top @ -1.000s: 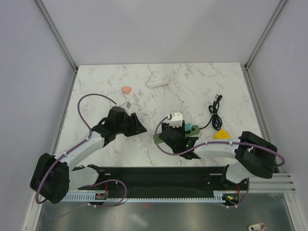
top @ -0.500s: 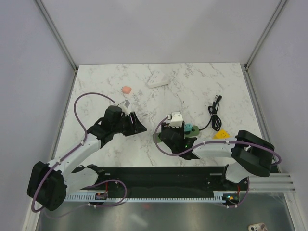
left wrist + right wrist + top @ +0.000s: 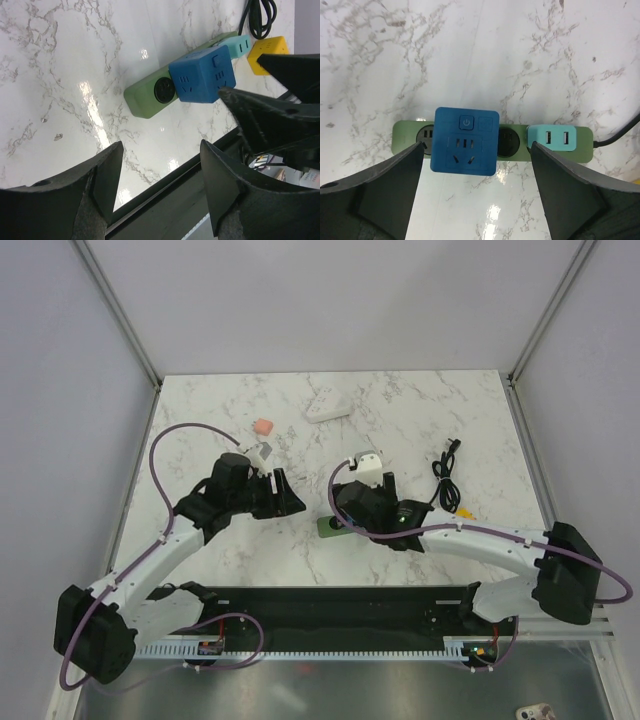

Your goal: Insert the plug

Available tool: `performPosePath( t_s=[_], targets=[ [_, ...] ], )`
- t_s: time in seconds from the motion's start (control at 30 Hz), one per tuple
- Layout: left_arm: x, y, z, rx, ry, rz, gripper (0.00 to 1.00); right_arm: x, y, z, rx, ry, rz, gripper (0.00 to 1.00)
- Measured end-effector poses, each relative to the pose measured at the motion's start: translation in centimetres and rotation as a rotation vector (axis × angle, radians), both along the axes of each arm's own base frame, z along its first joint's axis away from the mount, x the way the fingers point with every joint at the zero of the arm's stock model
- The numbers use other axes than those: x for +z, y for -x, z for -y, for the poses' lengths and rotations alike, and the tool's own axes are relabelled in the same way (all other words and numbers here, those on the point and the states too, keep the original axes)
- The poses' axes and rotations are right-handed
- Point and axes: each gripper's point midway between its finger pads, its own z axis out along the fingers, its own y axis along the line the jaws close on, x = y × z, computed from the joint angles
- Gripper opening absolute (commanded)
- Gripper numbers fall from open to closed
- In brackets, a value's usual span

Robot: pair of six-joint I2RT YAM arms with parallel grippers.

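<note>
Plug first: the blue cube plug [image 3: 465, 141] sits on top of the green power strip [image 3: 407, 137], toward its left end. Your right gripper [image 3: 475, 150] hangs right over it. The two fingers are spread wide, one on each side of the cube, and they do not touch it, so this gripper holds nothing.

The strip's long side runs left to right on the marble table [image 3: 420, 410], and the right fingers line up along it. If you close them, they would meet the cube's left and right faces. The right arm is the nearer one by far. Your left gripper [image 3: 161, 147] is off to the left, also spread wide and empty. It looks across at the strip's left end.

The cube looks like smooth hard plastic with round corners, socket holes on its top face and a small power button. A smaller teal adapter [image 3: 552, 138] sits on the strip's right end, and a free round socket shows between the two.

You cannot tell from here if the cube is pushed all the way down — check that before you lift away.
</note>
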Motion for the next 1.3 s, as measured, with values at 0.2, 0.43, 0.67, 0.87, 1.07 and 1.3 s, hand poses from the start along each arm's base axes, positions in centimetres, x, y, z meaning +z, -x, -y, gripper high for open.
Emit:
performPosePath(
  t_s=[0.2, 0.43, 0.67, 0.87, 1.07, 1.3],
  targets=[
    [1.1, 0.6, -0.6, -0.045, -0.043, 0.034, 0.72, 5.2, -0.2, -0.7, 0.058, -0.05, 0.042, 0.39],
    [2.3, 1.4, -1.2, -0.08, -0.065, 0.091, 0.74, 3.8, -0.5, -1.7, 0.086, -0.036, -0.02, 0.2],
    [2.2, 1.7, -1.5, -0.093, -0.079, 0.098, 0.75, -1.3, -0.5, -1.1, 0.049, 0.014, -0.072, 0.15],
    [2.5, 1.9, -1.6, -0.092, -0.078, 0.107, 0.76, -1.1, -0.3, -0.8, 0.045, -0.009, -0.077, 0.16],
    [2.5, 2.1, -1.5, -0.101, -0.072, 0.102, 0.74, 0.2, -0.3, 0.8, 0.031, 0.0, -0.111, 0.32],
    [1.8, 1.4, 0.6, -0.145, -0.004, 0.043, 0.53, 6.1, -0.6, 3.3, -0.032, -0.14, -0.042, 0.95]
  ],
)
